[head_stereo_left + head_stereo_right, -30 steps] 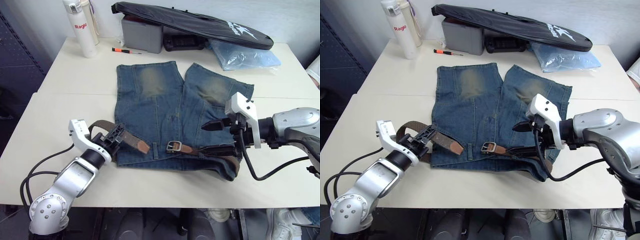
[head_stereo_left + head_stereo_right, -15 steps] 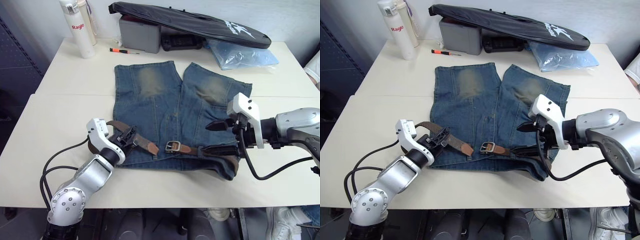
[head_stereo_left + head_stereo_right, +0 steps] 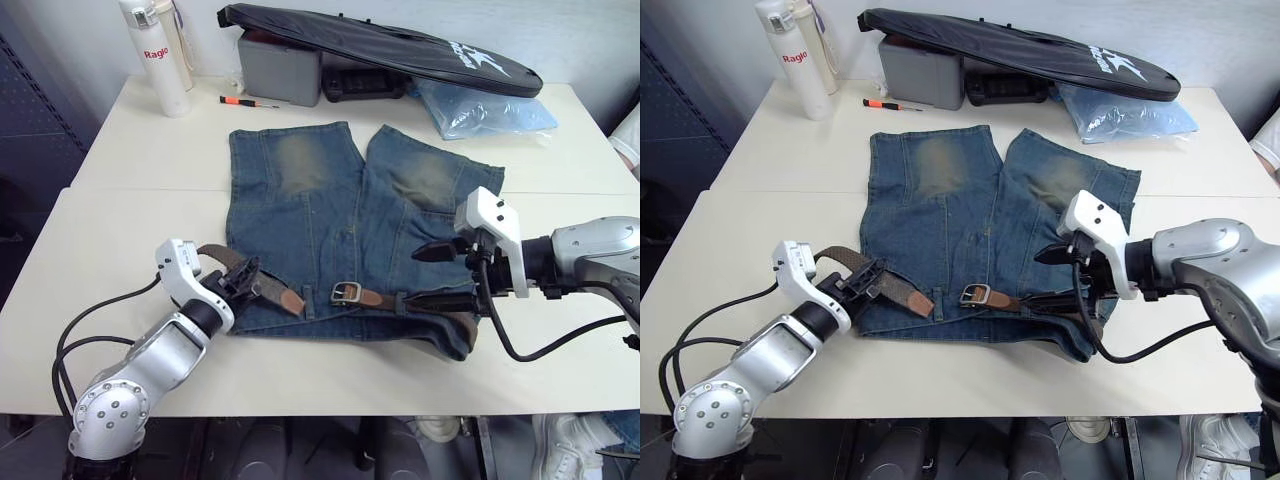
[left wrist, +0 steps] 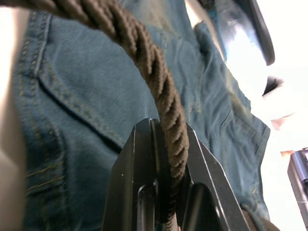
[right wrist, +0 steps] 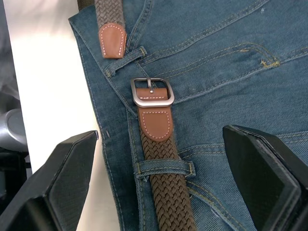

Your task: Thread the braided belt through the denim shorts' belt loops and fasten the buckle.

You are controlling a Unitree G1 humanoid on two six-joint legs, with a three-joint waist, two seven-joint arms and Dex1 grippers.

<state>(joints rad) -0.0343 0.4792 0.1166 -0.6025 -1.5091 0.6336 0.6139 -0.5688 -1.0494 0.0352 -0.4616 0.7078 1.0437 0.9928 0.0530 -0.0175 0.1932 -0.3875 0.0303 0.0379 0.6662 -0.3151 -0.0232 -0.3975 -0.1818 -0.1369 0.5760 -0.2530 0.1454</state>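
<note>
The denim shorts (image 3: 340,215) lie flat on the table, waistband toward me. The braided belt (image 3: 268,288) runs along the waistband. My left gripper (image 3: 245,278) is shut on the belt near its brown leather tip (image 3: 291,299), at the shorts' left edge; the left wrist view shows the braid (image 4: 161,101) pinched between the fingers. The silver buckle (image 5: 150,92) lies on the waistband a short gap from that tip (image 5: 112,41). Behind the buckle the belt passes under a belt loop (image 5: 163,168). My right gripper (image 3: 436,275) hovers open over the waistband to the right of the buckle.
At the table's far edge lie a long black bag (image 3: 380,45) on a grey box (image 3: 280,70), a white bottle (image 3: 155,50), a small screwdriver (image 3: 250,101) and a blue plastic bag (image 3: 485,108). Bare table (image 3: 120,215) lies left of the shorts.
My left gripper has drawn back to the left with the belt, so the leather tip sits a little farther from the buckle. The right gripper has stayed put.
</note>
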